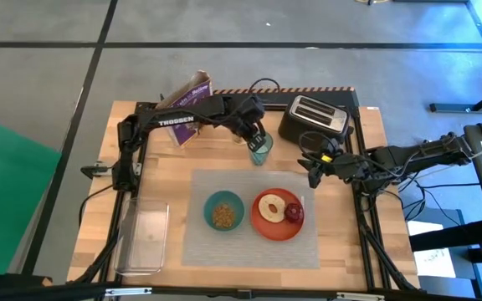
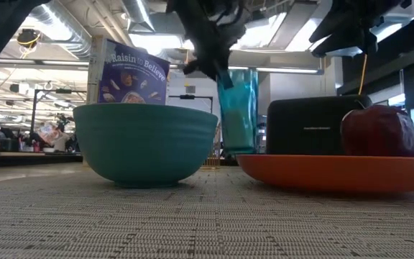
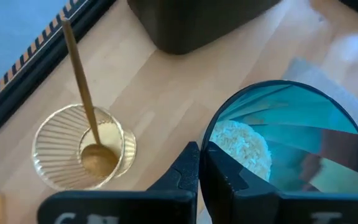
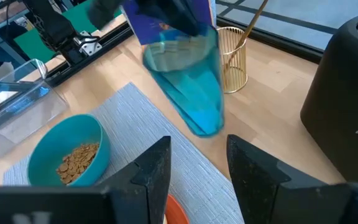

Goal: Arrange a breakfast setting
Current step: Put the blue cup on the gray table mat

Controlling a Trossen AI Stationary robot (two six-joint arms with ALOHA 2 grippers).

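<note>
on the grey placemat (image 1: 224, 244), left to right, stand the teal bowl (image 1: 223, 211) with cereal and the orange-red plate (image 1: 272, 226) carrying the bagel (image 1: 269, 206) and dark-red fruit (image 1: 294, 212); behind them, off the mat, the left gripper (image 1: 256, 135) is clamped on the teal cup (image 1: 260, 150) rim, cup tilted; the gold spoon (image 3: 82, 99) stands in a gold holder (image 3: 82, 153); the right gripper (image 1: 315, 173) waits, fingers apart, empty, beside the toaster (image 1: 315, 118); cup and spoon remain to be placed.

The purple cereal box (image 2: 130, 74) reads "Raisin Believe"; the left arm (image 1: 176, 122) bears "TROSSEN".
</note>
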